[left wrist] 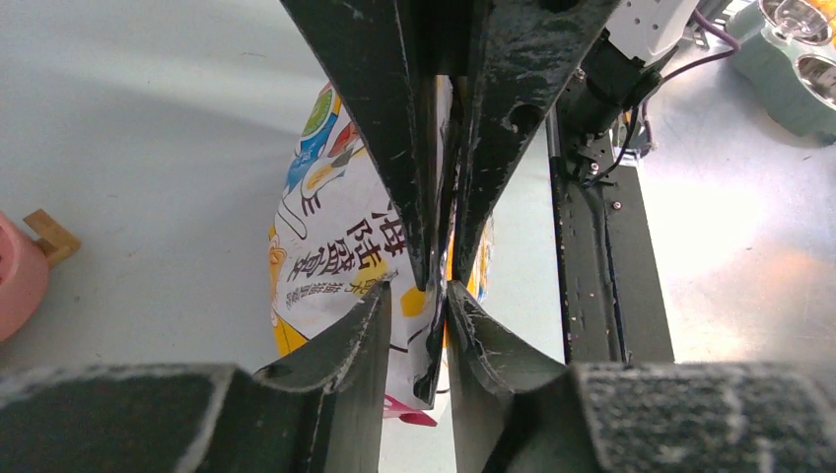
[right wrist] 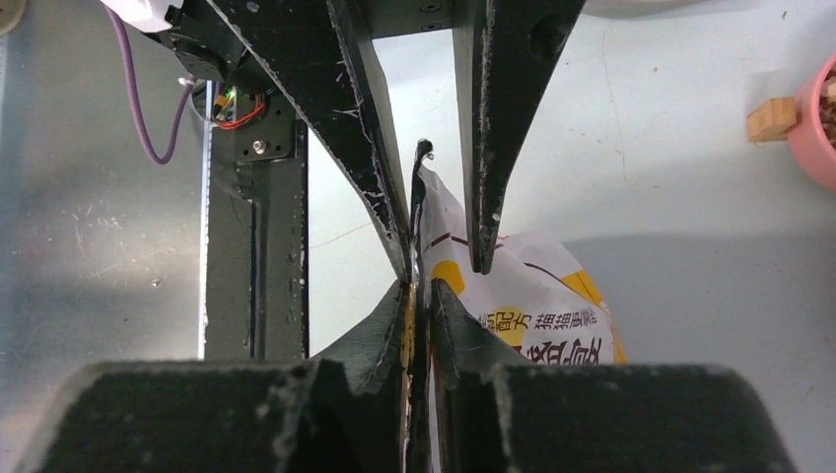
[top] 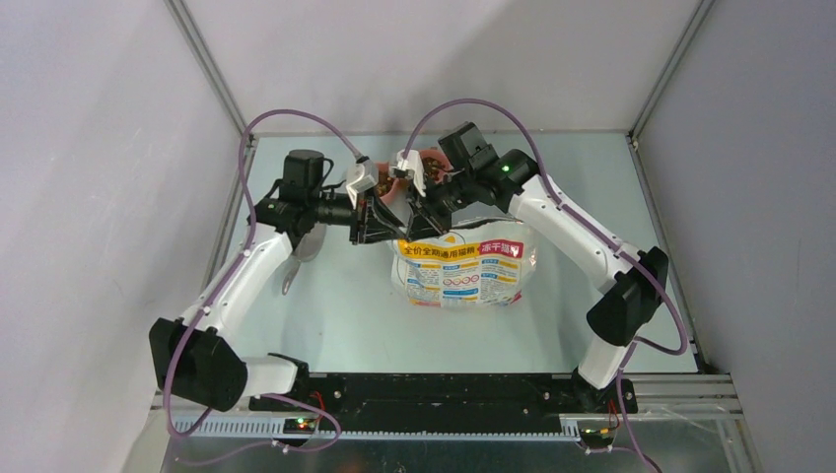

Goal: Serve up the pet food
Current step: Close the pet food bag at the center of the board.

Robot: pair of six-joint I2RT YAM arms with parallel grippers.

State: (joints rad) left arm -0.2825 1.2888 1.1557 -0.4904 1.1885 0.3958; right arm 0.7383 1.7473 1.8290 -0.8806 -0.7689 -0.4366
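Pale green table [top: 335, 315], walled in white, carries everything. Biggest on it is the printed cat-food bag [top: 463, 268], standing directly below the two pincers, which meet over its top seam. The right pincer [right wrist: 416, 286] is pressed together on that seam, with the film caught between its tips. The left pincer [left wrist: 414, 301] faces it tip to tip and straddles the same edge. Its jaws stand a little apart and the film lies against one finger only, so it has no hold. Just beyond the pincers sits a pink bowl [right wrist: 813, 138] with a small wooden handle [right wrist: 772, 118]. What looks like brown pet food [top: 431, 158] shows inside it. Any kibble in the bag is hidden by the print.

By my reading, the step in hand is closing the bag, and serving is already done. The next move calls for the left pincer to close on its side of the rim. The right one should then let go while the left holds the rim, gently enough that the bag neither tips nor spills.
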